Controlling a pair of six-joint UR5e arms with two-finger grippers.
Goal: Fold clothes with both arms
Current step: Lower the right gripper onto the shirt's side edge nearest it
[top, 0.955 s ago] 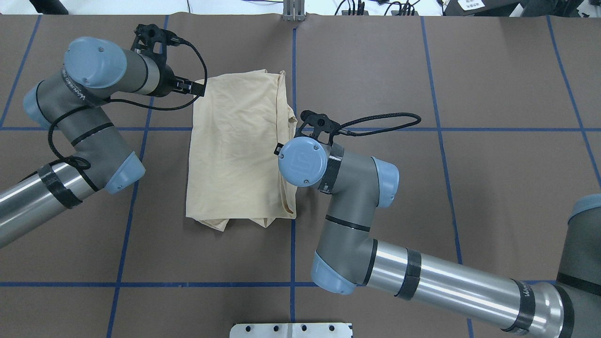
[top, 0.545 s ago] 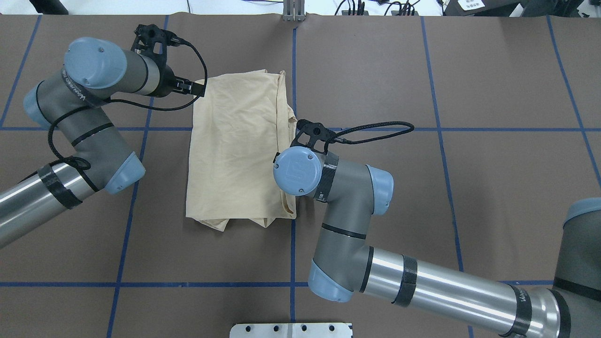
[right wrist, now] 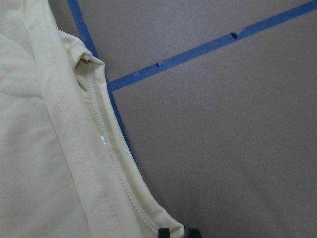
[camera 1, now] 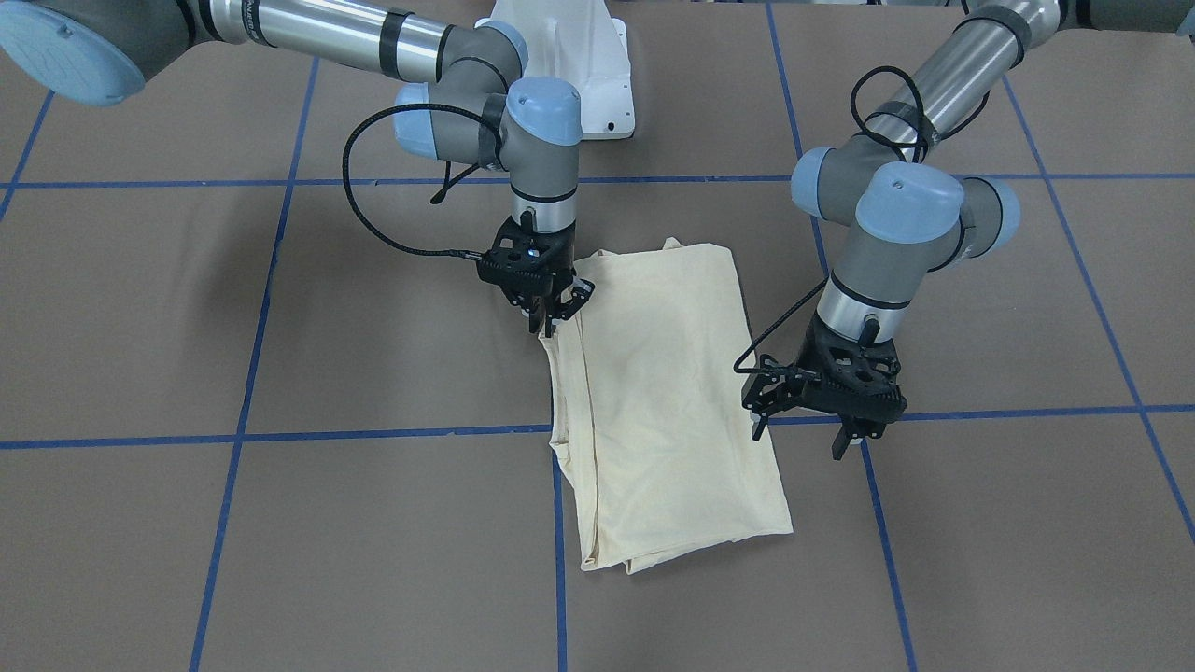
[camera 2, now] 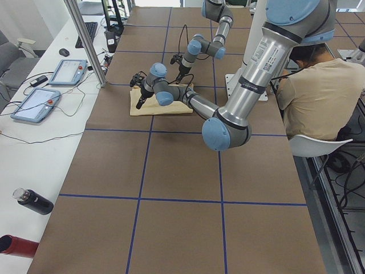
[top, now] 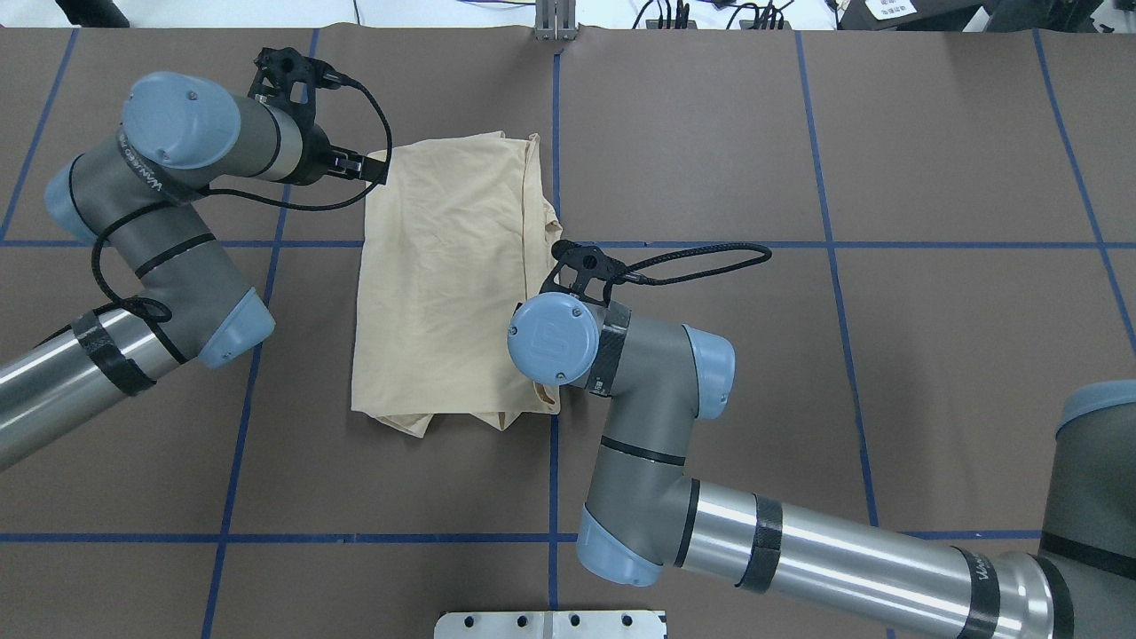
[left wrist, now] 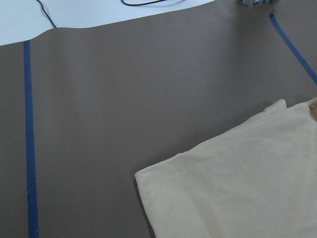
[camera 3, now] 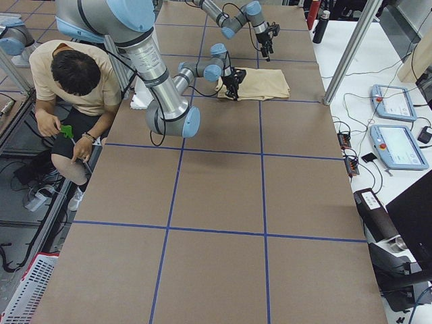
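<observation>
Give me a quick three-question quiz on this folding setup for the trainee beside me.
1. Short answer: which corner of the shirt is the left tool nearest?
2. Which tool is at the shirt's edge along the central blue tape line? A) left tool B) right tool C) neither
3. True or false: the shirt's printed side faces up.
Key: 1. The far corner on the robot's left. 2. B. 3. False; only plain cream fabric shows.

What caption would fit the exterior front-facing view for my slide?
Folded cream shirt on the brown table: right tool at one long edge, left tool open beside the other.
</observation>
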